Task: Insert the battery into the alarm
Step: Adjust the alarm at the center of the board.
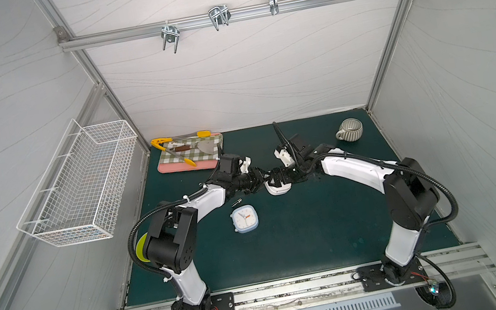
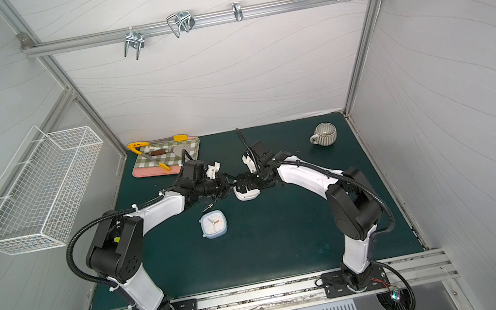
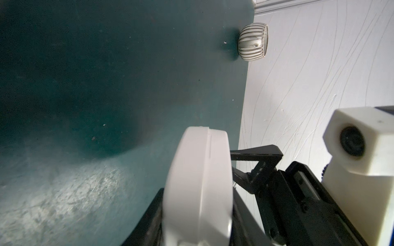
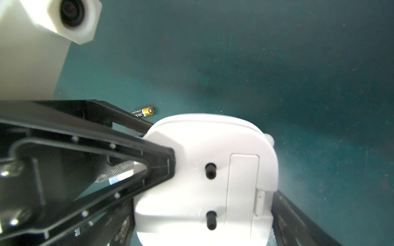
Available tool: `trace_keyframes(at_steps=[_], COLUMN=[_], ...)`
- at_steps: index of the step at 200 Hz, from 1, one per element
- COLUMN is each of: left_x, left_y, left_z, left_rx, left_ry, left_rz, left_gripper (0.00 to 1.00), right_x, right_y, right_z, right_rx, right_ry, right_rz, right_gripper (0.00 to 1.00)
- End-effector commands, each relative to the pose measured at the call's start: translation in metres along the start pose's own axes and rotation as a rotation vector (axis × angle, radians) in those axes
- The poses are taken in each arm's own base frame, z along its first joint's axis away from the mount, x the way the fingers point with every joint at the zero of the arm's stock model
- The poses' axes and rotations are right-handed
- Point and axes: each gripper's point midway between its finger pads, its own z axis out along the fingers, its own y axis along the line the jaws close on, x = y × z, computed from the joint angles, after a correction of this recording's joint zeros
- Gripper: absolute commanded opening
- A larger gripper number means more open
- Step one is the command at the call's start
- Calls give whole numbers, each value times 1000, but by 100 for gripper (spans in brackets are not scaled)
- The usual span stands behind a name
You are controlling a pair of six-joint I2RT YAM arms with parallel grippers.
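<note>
Right jaws stand wide, and we see why: they span the full width of the white alarm (image 4: 191,136), their black fingers (image 4: 296,225) set against its sides. Left jaws sit much narrower and straddle the alarm's rim. Of the left fingers (image 4: 128,149), triangular and open-framed, one lies on the back face and its partner runs under the front. Whether they are pinching or only brushing the plastic, we cannot tell.

Now the alarm itself: it's a rounded square of smooth matte white plastic, back face toward the right wrist camera. We see two stubby black knobs and a long rectangular battery cover (image 4: 243,187), shut, with a small tab at its edge. Edge-on from the left wrist we catch a fine seam running round its thick rim. It sits over the middle of the dark green worktop (image 1: 306,242), a scuffed matte mat.

And the battery (image 1: 236,203)? It's a small black-and-gold cylinder lying on its side on the worktop, untouched. It is near the left jaws but apart from them, toward the near edge, and just on the far side of a pale blue clock (image 1: 245,219) lying face up. Over by the far right corner we spot a striped, ribbed ceramic mug (image 1: 349,128).
</note>
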Motion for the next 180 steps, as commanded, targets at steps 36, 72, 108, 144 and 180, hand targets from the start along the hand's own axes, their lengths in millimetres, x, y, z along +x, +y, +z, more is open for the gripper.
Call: trace_keyframes(at_steps=[36, 72, 108, 144, 180], left_x=[0, -16, -40, -44, -20], left_y=[-14, -15, -22, -33, -50], left_z=[-3, -11, -20, -26, -18], left_rx=[36, -9, -37, -165, -159], left_ry=[-10, -114, -277, -377, -480], left_rz=[65, 196, 536, 1081, 1678], left_gripper=[27, 23, 23, 23, 21], right_x=[-13, -17, -18, -19, -17], right_y=[13, 3, -16, -36, -46], right_z=[-14, -31, -60, -86, -90], right_rx=[-40, -17, -46, -174, -325], right_ry=[-69, -127, -210, -253, -161], right_rz=[-31, -14, 118, 321, 537], right_gripper=[97, 99, 99, 99, 99])
